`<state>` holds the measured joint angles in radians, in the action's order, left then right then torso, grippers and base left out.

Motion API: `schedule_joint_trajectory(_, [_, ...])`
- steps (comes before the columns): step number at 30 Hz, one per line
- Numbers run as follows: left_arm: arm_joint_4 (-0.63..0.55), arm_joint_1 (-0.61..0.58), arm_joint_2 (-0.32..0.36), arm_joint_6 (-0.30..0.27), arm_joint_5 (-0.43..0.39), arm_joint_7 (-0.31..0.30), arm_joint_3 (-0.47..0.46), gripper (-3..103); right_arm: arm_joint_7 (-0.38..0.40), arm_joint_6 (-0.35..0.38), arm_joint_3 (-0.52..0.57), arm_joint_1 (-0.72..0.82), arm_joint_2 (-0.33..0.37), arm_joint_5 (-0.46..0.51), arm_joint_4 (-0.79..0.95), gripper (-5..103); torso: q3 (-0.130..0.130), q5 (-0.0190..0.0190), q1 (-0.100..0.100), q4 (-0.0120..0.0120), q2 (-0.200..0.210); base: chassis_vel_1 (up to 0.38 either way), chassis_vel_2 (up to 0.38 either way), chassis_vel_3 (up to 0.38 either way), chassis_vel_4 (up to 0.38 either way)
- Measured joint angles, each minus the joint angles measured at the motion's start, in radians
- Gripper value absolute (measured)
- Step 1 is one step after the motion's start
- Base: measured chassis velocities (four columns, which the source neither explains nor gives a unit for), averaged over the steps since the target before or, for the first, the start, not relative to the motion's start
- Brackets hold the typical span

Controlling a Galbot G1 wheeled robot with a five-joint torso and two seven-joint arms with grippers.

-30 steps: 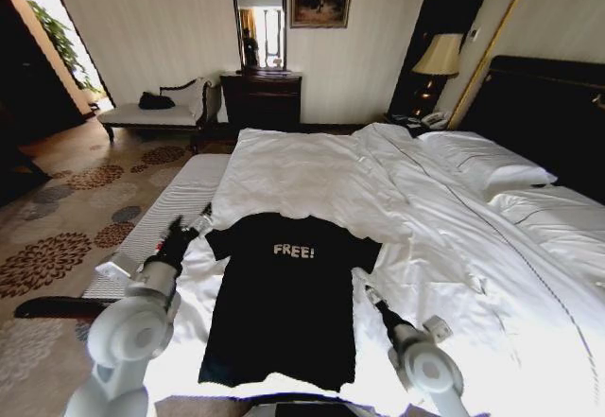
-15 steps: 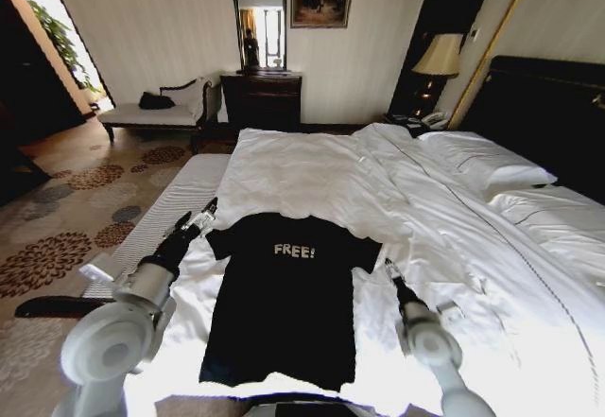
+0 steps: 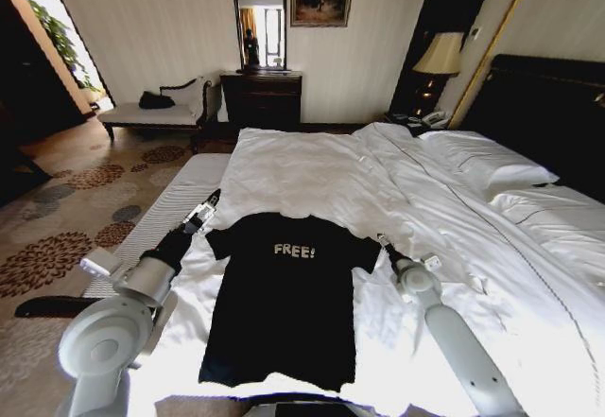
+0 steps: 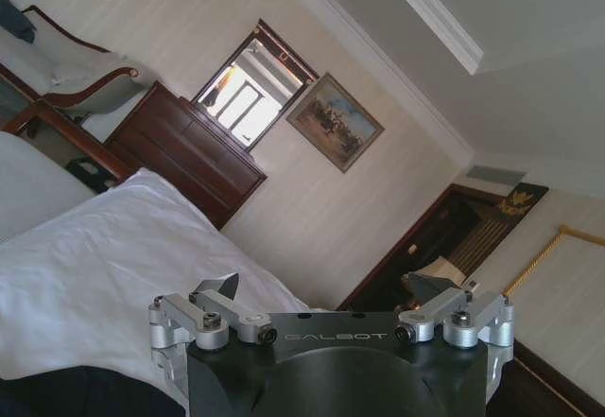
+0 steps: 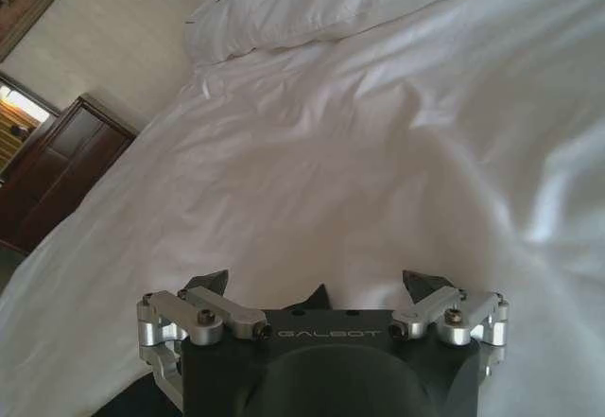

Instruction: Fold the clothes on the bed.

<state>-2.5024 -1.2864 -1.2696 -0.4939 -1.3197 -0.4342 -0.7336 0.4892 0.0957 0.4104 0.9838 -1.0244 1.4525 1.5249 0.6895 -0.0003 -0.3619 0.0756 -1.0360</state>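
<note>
Folding not begun: T-shirt lies flat, unfolded, on bed's near left part. Left gripper and right gripper beside its sleeves, both spread wide, empty.

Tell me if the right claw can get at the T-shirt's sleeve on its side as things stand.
Probably yes. The right claw is open and sits just beyond the near sleeve of the black T-shirt, which lies flat on the bed. Only bare white duvet lies around it, with nothing in the way.
</note>
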Motion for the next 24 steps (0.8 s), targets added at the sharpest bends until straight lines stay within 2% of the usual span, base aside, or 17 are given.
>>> schedule_joint_trajectory(7, [0.001, -0.031, -0.014, -0.01, 0.008, -0.005, -0.001, 100, -0.065, -0.003, 0.005, 0.018, 0.019, -0.011, -0.02, 100, 0.0, -0.0002, 0.0, 0.0001, 0.0, 0.0, 0.0, 0.0, 0.0])
schedule_joint_trajectory(12, [0.002, -0.043, -0.018, -0.011, 0.03, -0.008, 0.005, 100, -0.134, -0.029, -0.017, 0.025, 0.022, -0.064, -0.03, 100, 0.0, -0.0002, 0.0, -0.0001, 0.0, 0.0, 0.0, 0.0, 0.0])
schedule_joint_trajectory(24, [0.002, -0.035, -0.004, -0.011, 0.04, -0.012, 0.002, 100, -0.173, -0.034, -0.065, 0.019, 0.036, -0.092, -0.037, 100, 0.0, -0.0003, 0.0, -0.0002, 0.0, 0.0, 0.0, 0.0, 0.0])
